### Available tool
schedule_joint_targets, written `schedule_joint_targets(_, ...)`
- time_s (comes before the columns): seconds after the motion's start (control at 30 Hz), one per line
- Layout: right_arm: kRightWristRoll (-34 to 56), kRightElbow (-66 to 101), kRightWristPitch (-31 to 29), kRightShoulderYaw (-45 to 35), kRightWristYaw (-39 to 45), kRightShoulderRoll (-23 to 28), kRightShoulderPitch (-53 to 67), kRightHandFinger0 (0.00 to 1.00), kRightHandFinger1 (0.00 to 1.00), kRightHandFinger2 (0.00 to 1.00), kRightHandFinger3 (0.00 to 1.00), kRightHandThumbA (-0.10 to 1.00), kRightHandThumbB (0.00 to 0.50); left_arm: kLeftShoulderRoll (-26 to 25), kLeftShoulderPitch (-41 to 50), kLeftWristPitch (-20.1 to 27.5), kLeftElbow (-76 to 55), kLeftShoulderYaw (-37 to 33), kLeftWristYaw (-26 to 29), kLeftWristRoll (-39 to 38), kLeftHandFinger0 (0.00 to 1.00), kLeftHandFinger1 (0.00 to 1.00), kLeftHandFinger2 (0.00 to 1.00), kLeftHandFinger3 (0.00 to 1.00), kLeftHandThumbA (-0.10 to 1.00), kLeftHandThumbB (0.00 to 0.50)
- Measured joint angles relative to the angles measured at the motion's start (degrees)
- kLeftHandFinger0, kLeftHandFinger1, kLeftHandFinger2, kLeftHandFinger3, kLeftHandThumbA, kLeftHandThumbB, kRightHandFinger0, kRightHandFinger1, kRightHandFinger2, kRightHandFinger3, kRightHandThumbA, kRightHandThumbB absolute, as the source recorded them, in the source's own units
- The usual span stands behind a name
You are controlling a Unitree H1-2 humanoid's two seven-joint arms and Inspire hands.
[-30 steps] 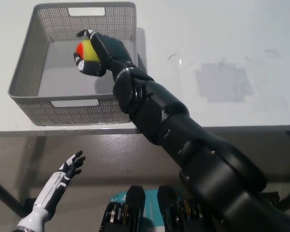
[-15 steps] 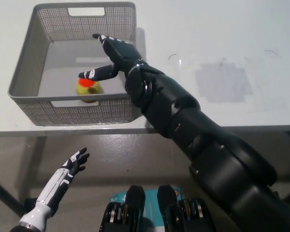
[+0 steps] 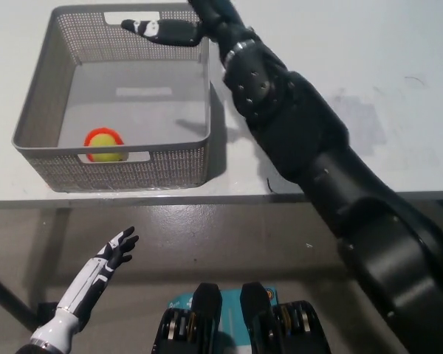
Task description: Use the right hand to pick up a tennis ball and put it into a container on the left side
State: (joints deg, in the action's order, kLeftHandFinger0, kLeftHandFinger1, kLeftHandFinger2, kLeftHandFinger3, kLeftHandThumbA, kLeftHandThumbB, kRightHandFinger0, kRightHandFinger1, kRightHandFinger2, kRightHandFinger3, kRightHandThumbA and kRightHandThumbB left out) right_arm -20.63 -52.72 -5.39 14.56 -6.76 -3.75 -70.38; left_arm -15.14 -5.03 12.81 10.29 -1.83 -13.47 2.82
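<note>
Currently, tennis ball: yellow with an orange-red patch on top; lies on the floor of the container, in the near-left corner, against the near wall just behind the handle slot; nothing holds it.
Container: grey perforated basket with handle slots in its near and far walls; stands on the bench, close to the near edge; holds only the ball.
Right hand: black; sits over the far rim of the container, well apart from the ball; one finger lies stretched along the far wall toward the left; fingers apart, holding nothing; upper part is cut off by the picture edge.
Right arm: black; runs from the lower right up past the container's right wall.
Bench: white top; carries the container.
Left hand: white with dark fingers; rests below the bench's near edge, under the container; fingers spread, empty.
</note>
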Motion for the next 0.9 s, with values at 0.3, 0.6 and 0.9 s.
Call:
schedule_joint_targets(0.3,0.8,19.3,1.1,-2.5,0.9,2.2,17.2,1.00,1.00,1.00,1.00,1.00,0.380,0.0,0.3,0.0,0.2,0.0,0.0,0.0,1.00,1.00,1.00,1.00,1.00,0.361)
schedule_joint_targets(0.6,3.1,37.7,1.2,-5.2,1.2,5.4,39.4,1.00,1.00,1.00,1.00,1.00,0.311,0.1,2.0,0.0,0.5,0.0,0.0,0.0,1.00,1.00,1.00,1.00,1.00,0.359)
schedule_joint_targets(0.9,8.6,54.9,-2.1,-10.9,1.3,8.5,59.7,1.00,1.00,1.00,1.00,1.00,0.243,0.1,2.8,0.1,1.2,0.1,0.0,0.0,1.00,1.00,1.00,1.00,1.00,0.333)
